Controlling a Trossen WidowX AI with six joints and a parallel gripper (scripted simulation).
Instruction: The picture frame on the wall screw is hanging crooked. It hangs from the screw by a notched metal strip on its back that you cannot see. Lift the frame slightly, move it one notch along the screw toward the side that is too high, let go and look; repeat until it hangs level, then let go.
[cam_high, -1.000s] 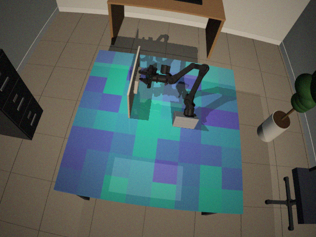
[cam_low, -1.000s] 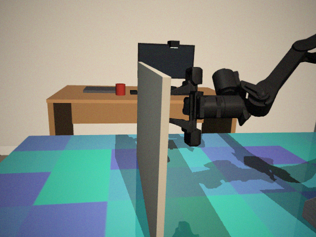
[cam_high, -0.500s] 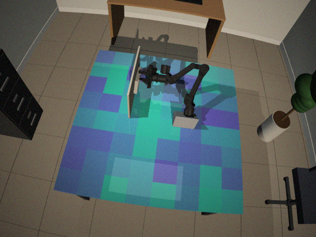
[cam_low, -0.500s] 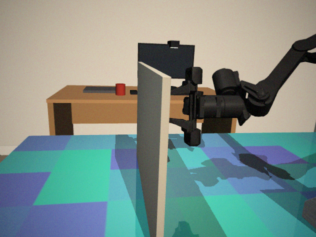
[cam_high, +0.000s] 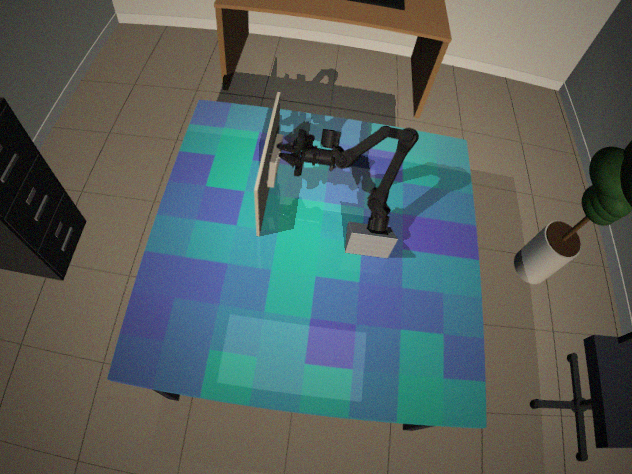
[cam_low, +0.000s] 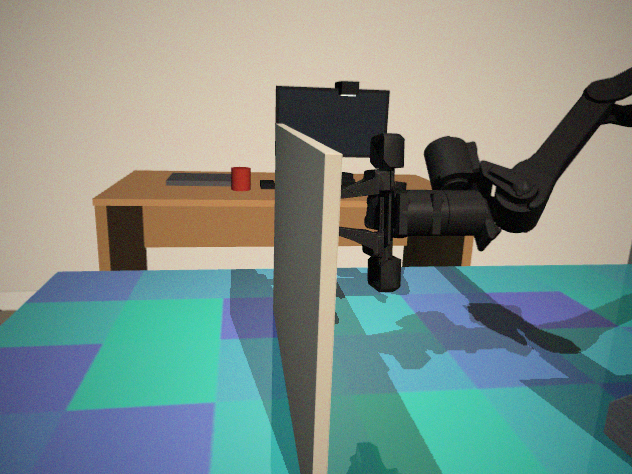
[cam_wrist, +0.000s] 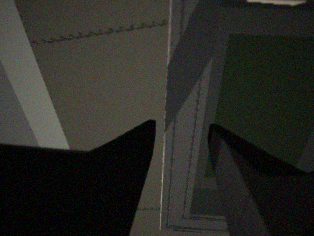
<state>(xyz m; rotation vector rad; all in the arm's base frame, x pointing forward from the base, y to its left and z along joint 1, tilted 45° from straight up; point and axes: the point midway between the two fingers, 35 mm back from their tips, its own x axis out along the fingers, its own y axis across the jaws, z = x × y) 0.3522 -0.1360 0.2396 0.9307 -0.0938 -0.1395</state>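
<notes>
The picture frame (cam_high: 271, 174) (cam_wrist: 181, 150) shows as a pale block on the right side of the upright board (cam_high: 261, 196) (cam_low: 298, 255). In the wrist view its grey moulding surrounds a dark green picture (cam_wrist: 265, 75), and its long outer edge leans slightly. My gripper (cam_high: 280, 151) (cam_low: 343, 213) (cam_wrist: 181, 129) is at the frame with its fingers apart. In the wrist view one finger is just outside that edge and the other is over the moulding. A small gap shows beside the outer finger. Contact, the screw and the notched strip are hidden, and the exact tilt cannot be told.
The board stands on the patchwork table top (cam_high: 290, 285). The arm's grey base block (cam_high: 370, 240) is to the right of the board. A desk (cam_high: 331, 12) (cam_low: 204, 224) with a red cup (cam_low: 240, 179) and a monitor (cam_low: 326, 119) is at the back.
</notes>
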